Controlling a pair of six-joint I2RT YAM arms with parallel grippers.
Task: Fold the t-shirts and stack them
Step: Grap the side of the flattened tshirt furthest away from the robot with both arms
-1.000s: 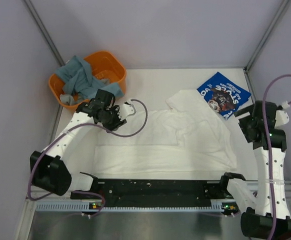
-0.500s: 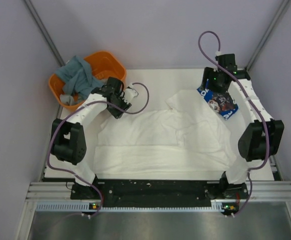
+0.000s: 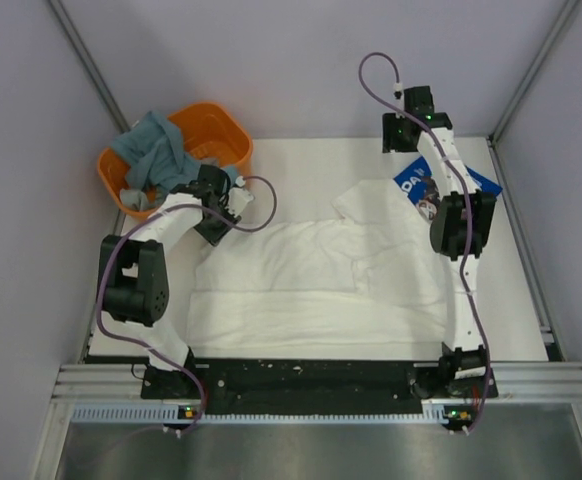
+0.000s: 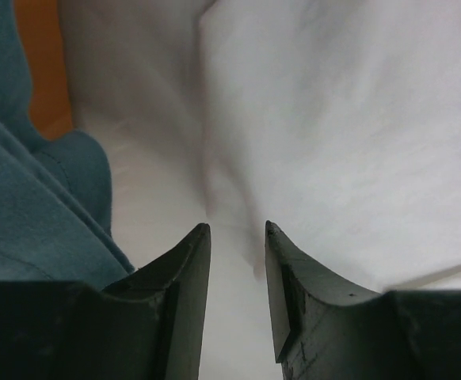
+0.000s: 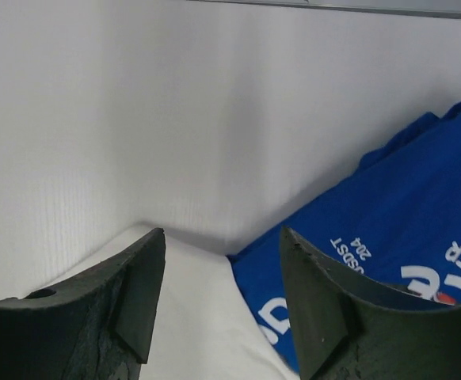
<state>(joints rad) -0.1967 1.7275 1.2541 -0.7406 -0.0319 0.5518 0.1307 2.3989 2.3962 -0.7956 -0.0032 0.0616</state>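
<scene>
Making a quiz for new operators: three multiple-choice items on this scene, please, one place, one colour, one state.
1. The blue t-shirt lies: A near left; B far right; C centre.
2. The cloth in the orange basket is: A red; B yellow; C teal.
3. The right hand is: A open, empty; B shut on cloth; C out of view.
Answers: 1 B, the top view shows it at the far right. 2 C, teal folds drape over the rim. 3 A, its wrist view shows an empty gap.
</scene>
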